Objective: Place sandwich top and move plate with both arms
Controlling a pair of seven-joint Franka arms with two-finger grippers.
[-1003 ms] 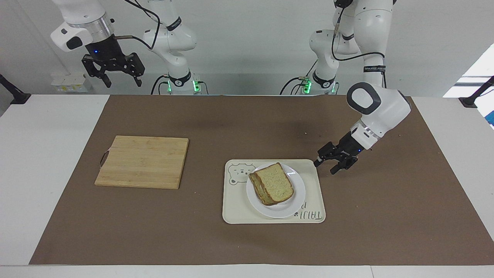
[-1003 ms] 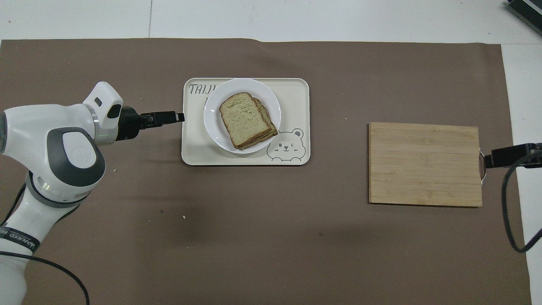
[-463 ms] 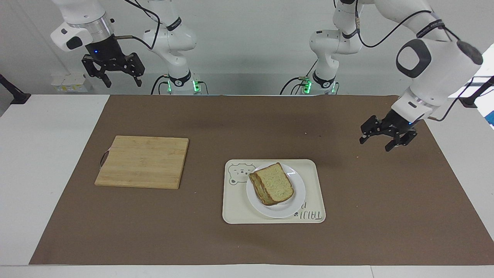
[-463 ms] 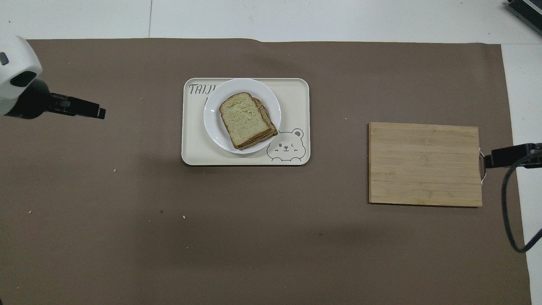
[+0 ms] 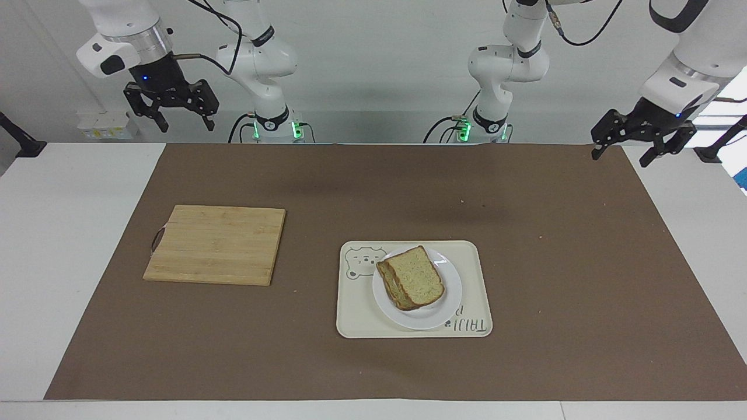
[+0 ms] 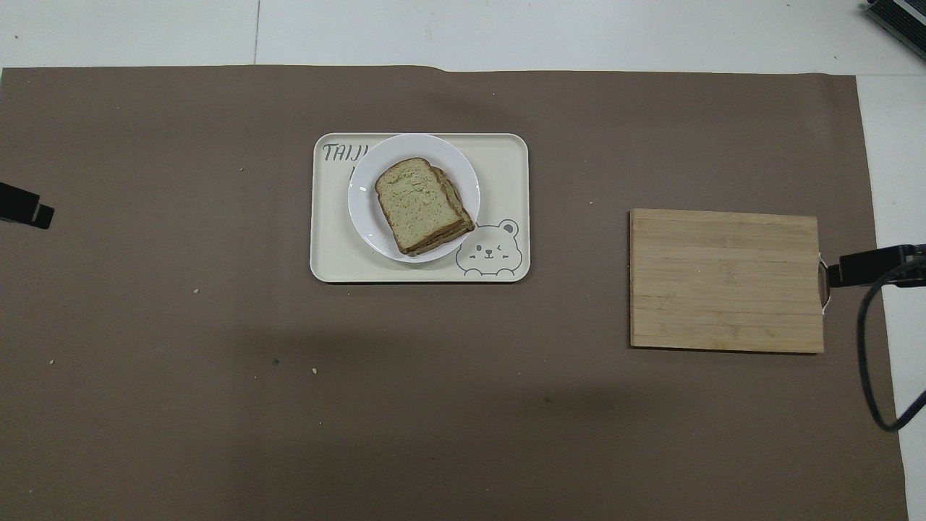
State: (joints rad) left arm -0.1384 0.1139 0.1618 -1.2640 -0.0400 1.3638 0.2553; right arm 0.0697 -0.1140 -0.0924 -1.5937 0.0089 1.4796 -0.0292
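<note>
Bread top [image 5: 415,276] on stack, on plate [image 5: 449,303], in tray [image 5: 470,256]. Left gripper [image 5: 644,135] raised over mat corner, empty, jaws apart. Right gripper [image 5: 170,105] waits high, empty, jaws apart.

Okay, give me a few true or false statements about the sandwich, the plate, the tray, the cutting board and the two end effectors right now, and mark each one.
1. The sandwich top lies on the stack on the plate. True.
2. The plate sits on the cutting board. False: it sits on the tray, and the board is bare.
3. The left end effector holds the plate's rim. False: it is raised, open and empty, at the left arm's end of the table.
4. The right end effector is open and holds nothing. True.
5. The tray has a bear drawing. True.
</note>
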